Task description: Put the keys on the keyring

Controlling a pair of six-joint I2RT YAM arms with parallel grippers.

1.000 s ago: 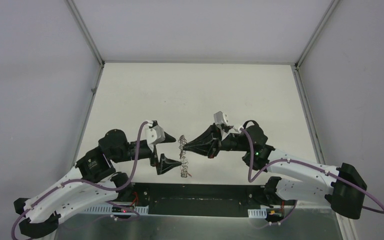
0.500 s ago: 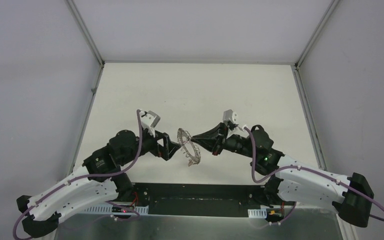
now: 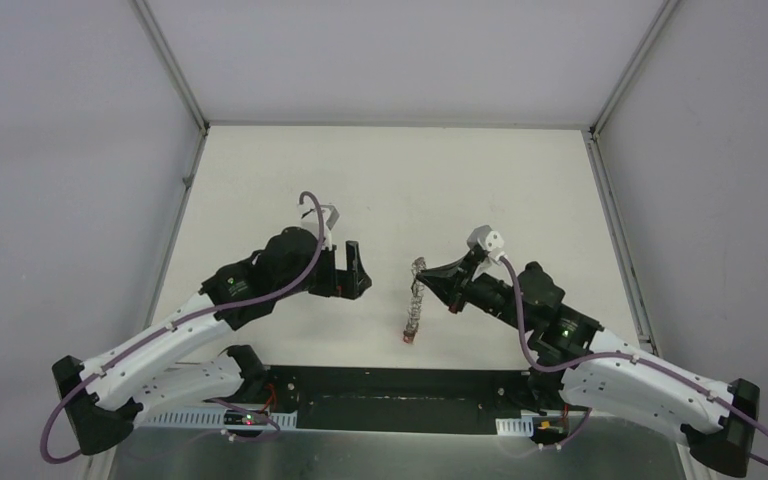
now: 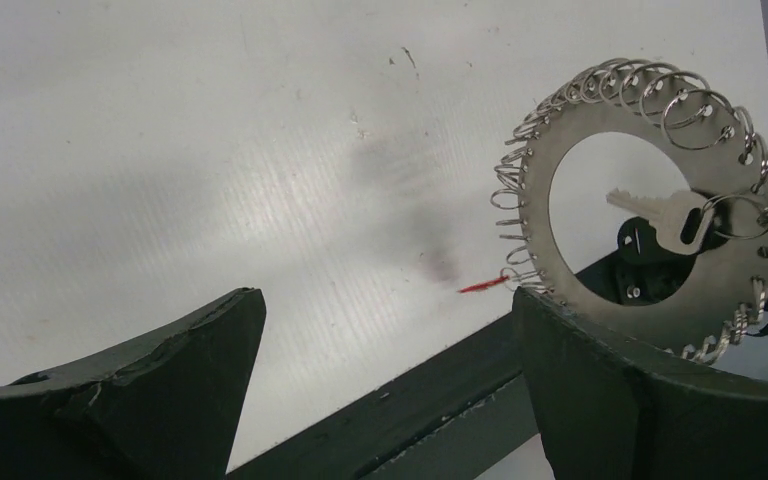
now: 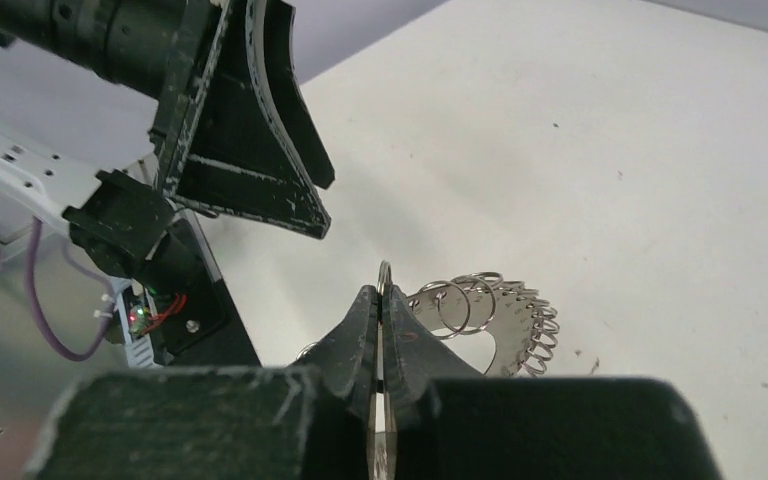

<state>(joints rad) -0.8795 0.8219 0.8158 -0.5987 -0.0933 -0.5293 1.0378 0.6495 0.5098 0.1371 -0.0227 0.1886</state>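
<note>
The keyring (image 3: 417, 298), a flat silvery ring fringed with wire loops, hangs edge-on above the table with my right gripper (image 3: 430, 274) shut on its upper rim. In the right wrist view the fingers (image 5: 360, 330) pinch a thin loop of the keyring (image 5: 508, 335). The keys hang from it: a silver key (image 4: 665, 218) lies across the opening of the keyring (image 4: 570, 140), and a red key (image 4: 482, 286) dangles at the bottom (image 3: 409, 338). My left gripper (image 3: 357, 270) stands open, left of the ring and apart from it, nothing between its fingers (image 4: 180, 380).
The white table (image 3: 390, 180) runs back to grey walls on three sides. A black rail (image 3: 400, 400) with the arm bases lines the near edge, just below the hanging ring. The left gripper's finger (image 5: 260, 150) shows up close in the right wrist view.
The left gripper has moved lower and is clear of the ring, still open. The right gripper has carried the keyring right and lower, and it now hangs edge-on.
</note>
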